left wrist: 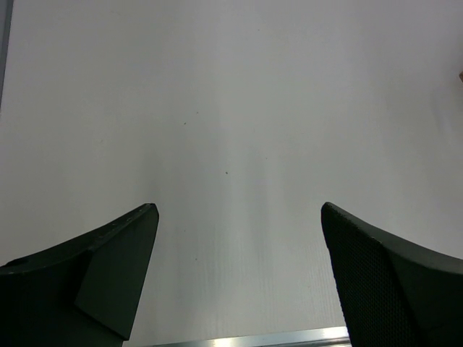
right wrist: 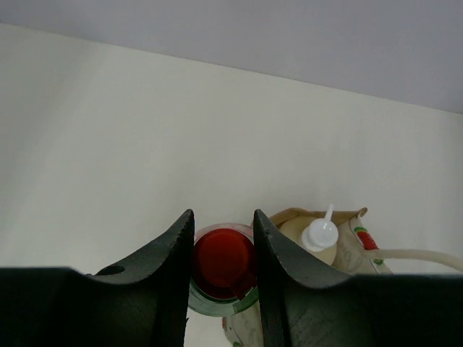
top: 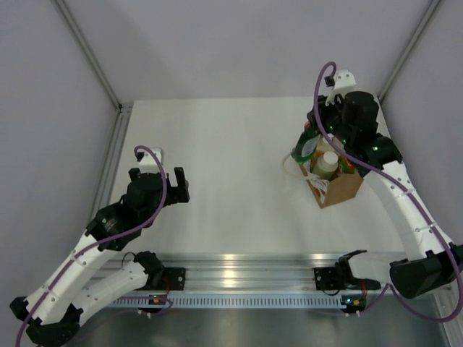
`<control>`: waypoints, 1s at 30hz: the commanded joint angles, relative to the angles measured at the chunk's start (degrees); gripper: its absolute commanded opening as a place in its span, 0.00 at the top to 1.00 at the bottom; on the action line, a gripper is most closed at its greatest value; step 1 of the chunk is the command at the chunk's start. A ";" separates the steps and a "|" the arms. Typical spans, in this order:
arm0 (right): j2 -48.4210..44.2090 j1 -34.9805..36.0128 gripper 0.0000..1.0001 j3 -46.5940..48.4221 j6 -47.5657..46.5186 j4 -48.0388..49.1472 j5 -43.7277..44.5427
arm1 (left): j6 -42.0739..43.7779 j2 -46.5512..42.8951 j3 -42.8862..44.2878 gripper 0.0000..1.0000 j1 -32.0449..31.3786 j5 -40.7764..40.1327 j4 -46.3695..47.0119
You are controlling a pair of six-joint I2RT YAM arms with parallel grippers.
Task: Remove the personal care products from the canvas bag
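The tan canvas bag [top: 338,186] stands at the right of the table, with a white rope handle [right wrist: 416,254]. My right gripper [top: 319,132] is shut on the red cap [right wrist: 221,260] of the dark green bottle [top: 304,148] and holds it upright at the bag's far left edge. I cannot tell if its base is clear of the bag. The peach bottle with the white pump [right wrist: 319,233] stands inside the bag [right wrist: 318,212]; it also shows in the top view [top: 327,163]. Some other bottles are partly hidden under the arm. My left gripper [top: 177,186] is open and empty at the left, over bare table [left wrist: 239,208].
An aluminium rail [top: 239,269] runs along the table's near edge, between the arm bases. Grey walls close in the table at the back and on both sides. The white tabletop [top: 231,159] lies between the two arms.
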 commanded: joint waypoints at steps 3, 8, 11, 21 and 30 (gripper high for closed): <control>2.13 4.58 1.00 7.96 0.02 13.72 -2.52 | -0.34 0.40 -0.16 0.02 -0.10 -1.34 0.85; 6.70 7.31 1.00 11.91 -0.77 14.33 -2.17 | -0.42 0.40 -0.16 0.02 -0.10 -1.60 0.85; 9.16 9.15 1.00 14.46 -2.70 14.25 -1.82 | -0.42 0.40 -0.16 0.02 -0.10 -1.60 0.94; 16.98 13.99 1.00 17.81 -5.61 17.67 -2.17 | -0.34 0.40 -0.25 0.02 -0.01 -1.77 0.85; 23.92 17.51 1.00 14.30 -5.69 29.88 -3.13 | -0.42 0.22 -0.34 0.02 -0.01 -2.04 0.94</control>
